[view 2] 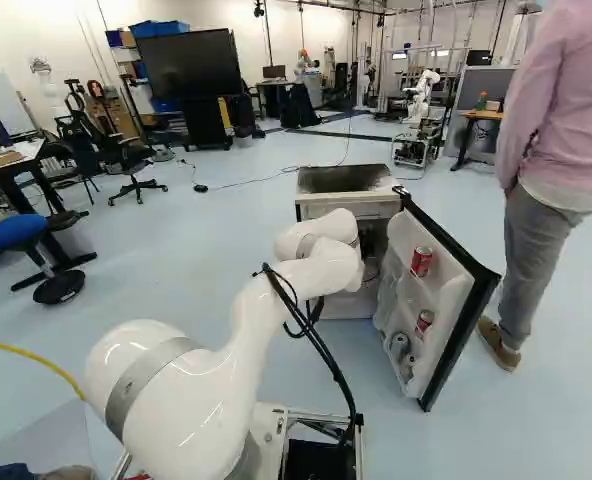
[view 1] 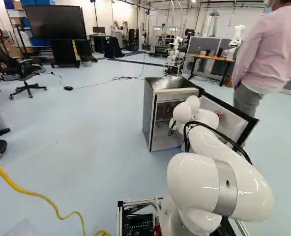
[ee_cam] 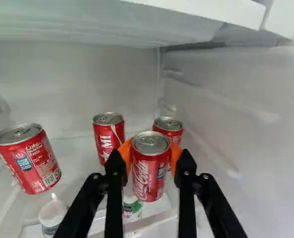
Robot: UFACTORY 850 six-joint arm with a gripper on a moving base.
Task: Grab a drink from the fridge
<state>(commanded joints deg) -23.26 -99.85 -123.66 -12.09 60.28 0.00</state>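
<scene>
Jaws closed on a red can [ee_cam: 149,173], orange pads [ee_cam: 125,153] seated at both sides, can held upright inside the fridge [view 1: 148,110], second can [ee_cam: 169,125] noted behind, near the back corner.

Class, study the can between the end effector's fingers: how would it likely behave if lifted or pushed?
The can has a round wall, so it would probably roll if tipped onto its side. That smooth, shiny wall may be slippery, though the end effector grips both sides. No dent shows on the visible side, so it likely feels stiff.
</scene>
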